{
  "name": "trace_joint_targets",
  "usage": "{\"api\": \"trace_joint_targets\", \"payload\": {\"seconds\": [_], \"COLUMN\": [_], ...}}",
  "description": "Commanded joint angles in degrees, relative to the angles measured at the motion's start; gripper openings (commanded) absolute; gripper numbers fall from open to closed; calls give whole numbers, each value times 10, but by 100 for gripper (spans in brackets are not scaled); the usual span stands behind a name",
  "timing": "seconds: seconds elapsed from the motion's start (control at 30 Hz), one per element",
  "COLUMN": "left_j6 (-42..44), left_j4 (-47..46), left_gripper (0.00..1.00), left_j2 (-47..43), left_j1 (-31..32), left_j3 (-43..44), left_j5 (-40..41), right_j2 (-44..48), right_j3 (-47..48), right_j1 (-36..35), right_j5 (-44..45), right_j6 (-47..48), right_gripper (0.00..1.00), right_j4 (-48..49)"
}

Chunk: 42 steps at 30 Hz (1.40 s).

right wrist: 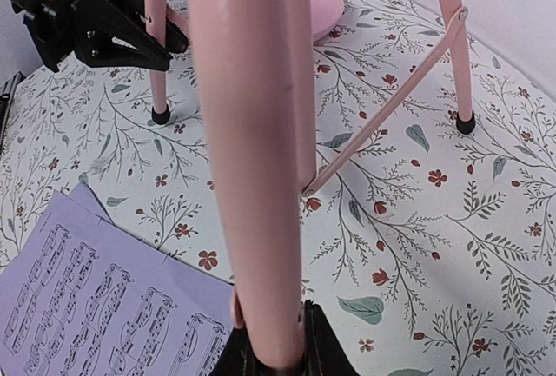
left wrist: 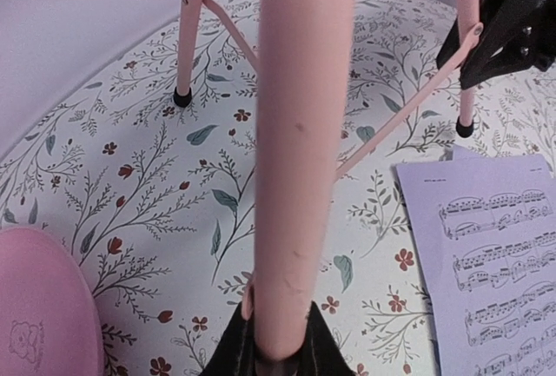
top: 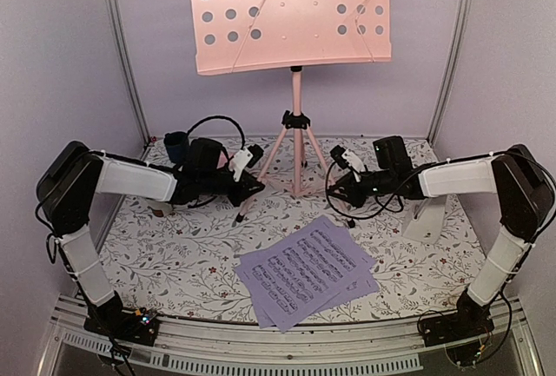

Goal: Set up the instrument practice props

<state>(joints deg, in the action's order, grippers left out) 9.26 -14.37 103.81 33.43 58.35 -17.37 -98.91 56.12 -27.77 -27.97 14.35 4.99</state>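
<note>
The pink music stand [top: 295, 89] stands upright at the back centre, its perforated desk [top: 291, 11] facing me. My left gripper [top: 247, 187] is shut on the stand's left tripod leg [left wrist: 300, 133], whose middle sits between the black fingers [left wrist: 228, 352]. The right gripper [top: 339, 192] is shut on the right tripod leg [right wrist: 256, 150] in the same way. Lavender sheet music pages [top: 306, 272] lie flat at the front centre, also seen as sheet music [left wrist: 499, 254] and sheet music [right wrist: 95, 306]. The white metronome [top: 426, 218] stands under my right forearm.
A dark cup [top: 176, 144] sits at the back left behind the left arm. A round pink plate [right wrist: 328, 7] lies past the stand's legs on the left side. Purple walls with metal rails [top: 122, 46] enclose the floral mat [top: 200, 263].
</note>
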Motion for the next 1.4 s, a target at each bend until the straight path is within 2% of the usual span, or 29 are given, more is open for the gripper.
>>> {"api": "trace_joint_targets", "payload": {"seconds": [0.0, 0.27, 0.73, 0.97, 1.17, 1.37], "left_j6": [-78, -85, -97, -94, -90, -71], "left_j4": [22, 29, 17, 1, -3, 21], "left_gripper": [0, 0, 0, 0, 0, 0], "left_j2": [-33, -47, -38, 5, 55, 131], "left_j1": [-36, -36, -36, -33, -33, -34], "left_j3": [-31, -61, -79, -34, 26, 120], "left_j5": [52, 61, 77, 75, 71, 73], "right_j2": [5, 26, -2, -33, -74, -96], "right_j3": [-39, -83, -49, -25, 31, 63], "right_j1": [48, 47, 47, 48, 54, 80], "right_j5": [107, 122, 158, 186, 219, 237], "right_j6": [-118, -140, -165, -159, -150, -117], "right_gripper": [0, 0, 0, 0, 0, 0], "right_j4": [-112, -113, -174, -157, -157, -152]}}
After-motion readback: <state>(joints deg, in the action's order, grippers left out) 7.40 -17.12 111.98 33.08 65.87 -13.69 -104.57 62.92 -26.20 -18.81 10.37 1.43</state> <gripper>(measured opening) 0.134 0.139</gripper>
